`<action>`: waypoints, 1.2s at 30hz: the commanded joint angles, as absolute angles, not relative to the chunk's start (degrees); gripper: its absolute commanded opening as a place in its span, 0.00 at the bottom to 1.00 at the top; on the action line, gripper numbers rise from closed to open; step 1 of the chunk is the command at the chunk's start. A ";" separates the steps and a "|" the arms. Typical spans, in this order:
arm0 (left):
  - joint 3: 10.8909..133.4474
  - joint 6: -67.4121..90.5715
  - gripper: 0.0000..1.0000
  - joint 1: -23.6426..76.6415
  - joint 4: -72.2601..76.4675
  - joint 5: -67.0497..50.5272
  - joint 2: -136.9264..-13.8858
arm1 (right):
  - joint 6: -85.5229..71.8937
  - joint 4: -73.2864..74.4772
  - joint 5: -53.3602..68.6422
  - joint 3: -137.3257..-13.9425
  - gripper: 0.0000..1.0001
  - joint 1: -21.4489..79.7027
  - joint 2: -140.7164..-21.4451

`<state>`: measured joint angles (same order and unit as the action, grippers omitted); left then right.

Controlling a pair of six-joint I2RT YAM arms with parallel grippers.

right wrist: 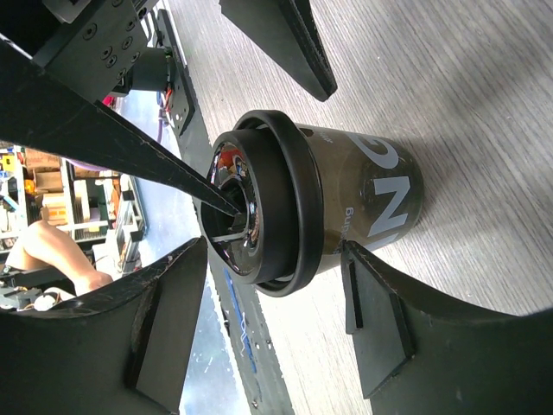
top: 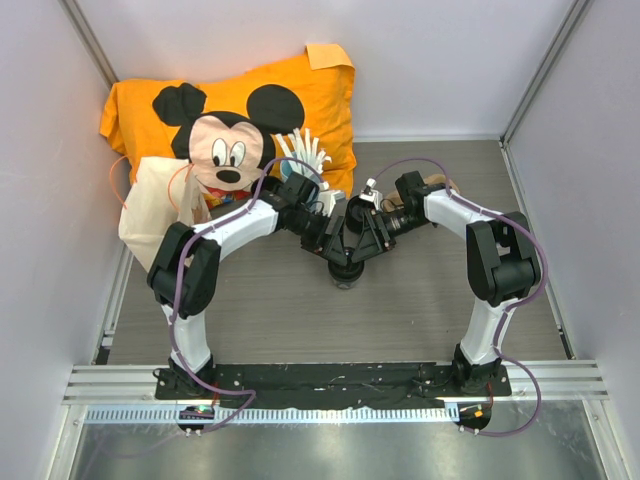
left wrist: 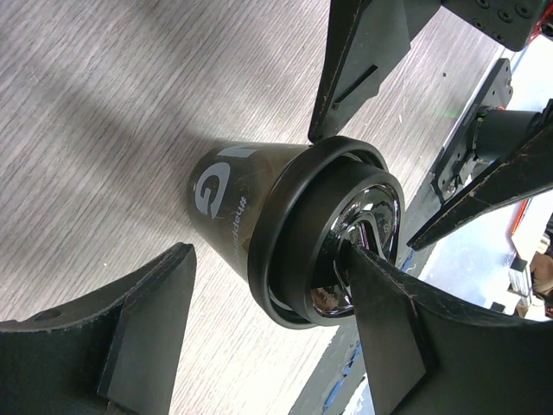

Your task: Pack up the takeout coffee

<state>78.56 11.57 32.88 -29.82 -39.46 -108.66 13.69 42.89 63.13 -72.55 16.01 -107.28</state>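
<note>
Grey wood-grain surface (top: 270, 300) is occupied near its middle by the takeout coffee (right wrist: 363, 199), stood upright: a tapered, dark translucent body (white lettering printed on it) capped by a round, glossy black lid (left wrist: 289, 216). It is flanked by the left gripper (left wrist: 270, 259) and the right gripper (right wrist: 275, 251), both sets of jaws spread apart.

Takeout coffee (left wrist: 289, 226): one. Pillow (top: 310, 95): one. Bag (top: 150, 210): one.
</note>
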 commanded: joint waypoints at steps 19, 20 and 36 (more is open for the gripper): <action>80.77 5.54 0.77 32.52 -36.82 -36.91 -109.86 | 14.68 43.33 64.34 -74.18 0.67 15.91 -106.08; 81.55 5.28 0.78 32.52 -37.00 -37.52 -110.04 | 14.76 43.33 64.34 -74.27 0.67 15.91 -106.26; 88.77 5.01 0.79 32.61 -39.20 -38.67 -112.94 | 16.17 43.42 63.28 -73.74 0.64 15.12 -106.79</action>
<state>85.80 6.90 32.86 -38.13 -39.92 -111.85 14.66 43.24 62.87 -73.19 15.51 -107.28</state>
